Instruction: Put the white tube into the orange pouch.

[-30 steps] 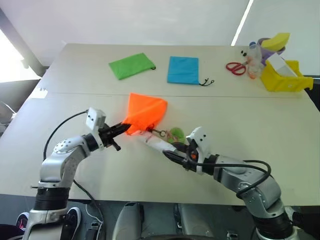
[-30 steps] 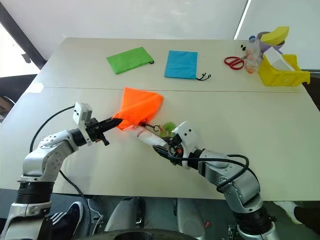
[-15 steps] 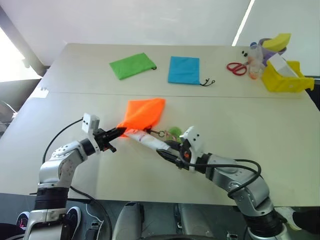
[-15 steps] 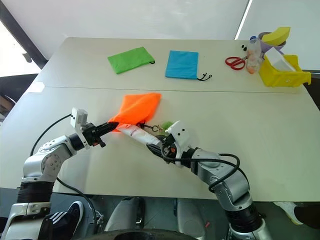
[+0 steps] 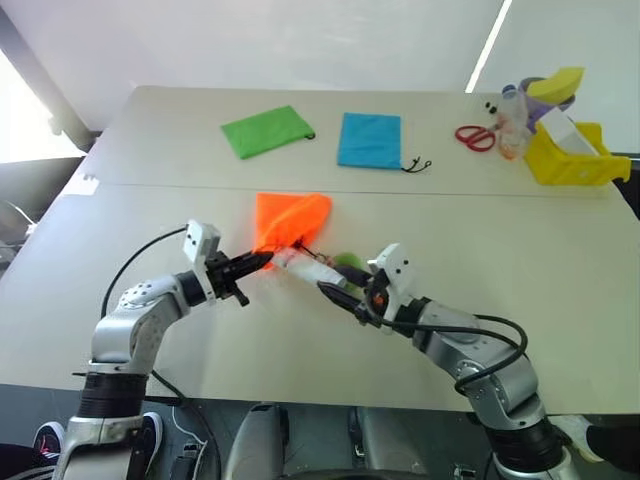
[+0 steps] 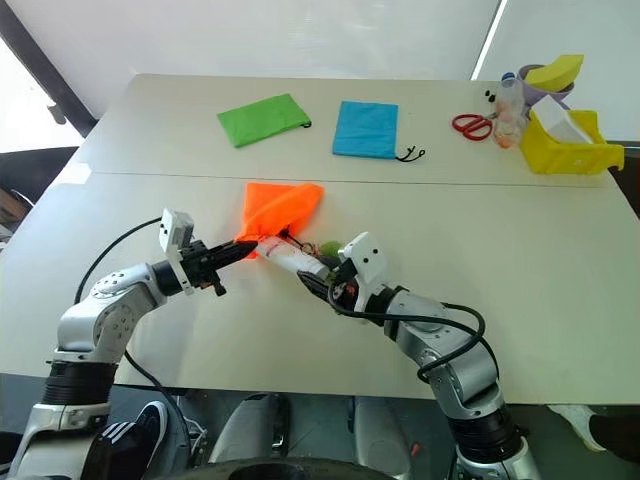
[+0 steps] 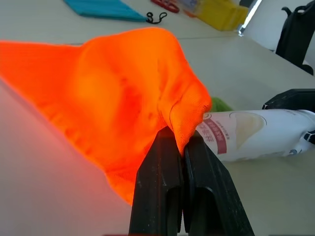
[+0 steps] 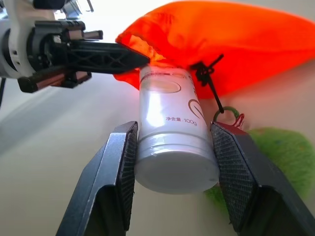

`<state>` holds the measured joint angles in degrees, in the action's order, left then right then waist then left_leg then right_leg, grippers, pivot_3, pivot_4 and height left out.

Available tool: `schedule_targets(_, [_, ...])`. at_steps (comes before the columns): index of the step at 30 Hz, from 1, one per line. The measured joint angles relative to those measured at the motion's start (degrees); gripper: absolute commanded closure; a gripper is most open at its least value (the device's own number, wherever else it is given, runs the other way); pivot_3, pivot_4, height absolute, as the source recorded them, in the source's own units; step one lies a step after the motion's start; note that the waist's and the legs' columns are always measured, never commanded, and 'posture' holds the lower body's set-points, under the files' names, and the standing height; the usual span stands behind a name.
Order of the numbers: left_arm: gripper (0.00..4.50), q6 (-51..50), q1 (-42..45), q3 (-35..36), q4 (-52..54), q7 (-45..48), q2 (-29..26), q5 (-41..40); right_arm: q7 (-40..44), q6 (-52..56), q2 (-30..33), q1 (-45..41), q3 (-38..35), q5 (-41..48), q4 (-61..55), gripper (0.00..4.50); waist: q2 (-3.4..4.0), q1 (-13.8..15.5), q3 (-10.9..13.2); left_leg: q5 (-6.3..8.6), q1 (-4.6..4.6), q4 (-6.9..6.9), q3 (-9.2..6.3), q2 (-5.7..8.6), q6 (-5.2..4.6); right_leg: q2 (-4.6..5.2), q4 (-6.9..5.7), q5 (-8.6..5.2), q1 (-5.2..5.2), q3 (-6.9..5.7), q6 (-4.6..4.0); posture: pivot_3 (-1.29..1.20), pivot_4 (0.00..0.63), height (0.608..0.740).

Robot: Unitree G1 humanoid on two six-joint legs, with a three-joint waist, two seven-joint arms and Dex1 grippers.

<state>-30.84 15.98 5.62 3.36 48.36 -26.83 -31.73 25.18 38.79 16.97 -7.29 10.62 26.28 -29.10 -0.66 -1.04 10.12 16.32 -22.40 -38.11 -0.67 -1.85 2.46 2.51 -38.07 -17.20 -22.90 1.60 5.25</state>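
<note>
The orange pouch (image 5: 291,219) lies mid-table, one corner lifted. My left gripper (image 7: 179,143) is shut on the fabric edge at its mouth (image 5: 262,259). The white tube (image 8: 169,129), with reddish print, is clamped near its cap end between the two fingers of my right gripper (image 5: 333,291). It points toward the pouch. Its far end touches the pouch (image 8: 236,42) mouth, right beside the left gripper (image 8: 110,54); how far it is inside is hidden by fabric. The cord's green pom-pom (image 8: 278,150) lies on the table beside the tube (image 7: 246,135).
A green pouch (image 5: 265,131) and a blue pouch (image 5: 369,139) lie flat at the back of the table. Red scissors (image 5: 472,136), a small bottle (image 5: 509,122) and a yellow bin (image 5: 572,160) stand at the back right corner.
My left gripper has moved right with the pouch edge, bunching the pouch narrower. The tube's far end now sits closer in at the pouch mouth.
</note>
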Motion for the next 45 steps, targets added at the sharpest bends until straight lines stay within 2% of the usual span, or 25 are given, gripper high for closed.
schedule_targets(9, [4.5, -0.97, 0.18, -0.07, 0.96, -0.29, -0.01, -0.25, 2.25, -5.31, 0.17, 3.42, 0.31, -0.36, -1.15, 2.71, 0.0, 0.05, 0.0, 0.0, -0.01, 0.01, 0.01, 0.01, 0.0, 0.04, 0.02, 0.0, 0.01, 0.0, 0.0, 0.0, 0.15, 0.74])
schedule_targets(20, [4.5, -1.65, -2.49, -1.34, 1.76, -1.77, 0.06, -0.07, 6.85, -11.66, 8.84, 0.79, 6.19, -12.55, 3.52, 2.71, 0.0, 0.16, 0.01, 0.0, 0.0, 0.0, 0.02, 0.02, 0.0, 0.03, 0.02, 0.0, 0.01, 0.0, 0.0, 0.0, 0.15, 0.74])
schedule_targets(24, [4.5, -2.11, -2.66, -1.82, 2.43, -2.24, 0.0, -0.07, 9.8, -8.9, 13.59, -2.09, 7.89, -14.81, 3.41, 2.71, 0.0, 0.22, 0.01, 0.0, 0.0, 0.0, 0.02, 0.03, 0.0, 0.07, 0.03, 0.0, 0.02, 0.0, 0.0, 0.0, 0.15, 0.74])
schedule_targets(30, [4.5, -2.14, -2.48, -2.07, 3.45, -2.67, 0.06, -0.08, 13.36, 3.32, 15.96, -8.52, 9.0, -13.66, 1.74, 2.71, -0.01, 0.17, 0.01, 0.0, 0.01, 0.0, -0.03, 0.02, 0.0, 0.05, 0.02, 0.0, 0.02, -0.01, -0.01, 0.0, 0.15, 0.74])
schedule_targets(33, [4.5, -2.14, -2.34, -2.1, 3.64, -3.05, 0.2, -0.08, 15.03, 4.86, 17.89, -10.21, 9.92, -13.76, 0.95, 1.66, -0.01, 0.22, 0.0, 0.0, 0.01, 0.0, -0.04, 0.02, 0.0, 0.05, 0.03, 0.0, 0.03, -0.02, -0.01, 0.0, 0.15, 0.74])
schedule_targets(36, [4.5, -2.2, -2.38, -2.09, 3.78, -3.62, 0.47, -0.1, 15.67, 6.25, 17.98, -10.29, 10.83, -13.76, 0.2, 0.15, -0.01, 0.23, 0.0, 0.0, 0.01, 0.0, -0.03, 0.03, 0.0, 0.06, 0.04, 0.0, 0.04, -0.02, -0.01, 0.0, 0.15, 0.74])
schedule_targets(45, [4.5, -2.66, -3.04, -2.09, 5.25, -4.75, 0.57, -0.18, 16.95, 12.88, 18.48, -15.48, 11.28, -13.55, 0.5, 0.15, -0.01, 0.22, 0.01, 0.0, 0.0, -0.01, -0.04, 0.03, 0.0, 0.07, 0.03, 0.0, 0.02, -0.02, -0.01, 0.0, 0.15, 0.74])
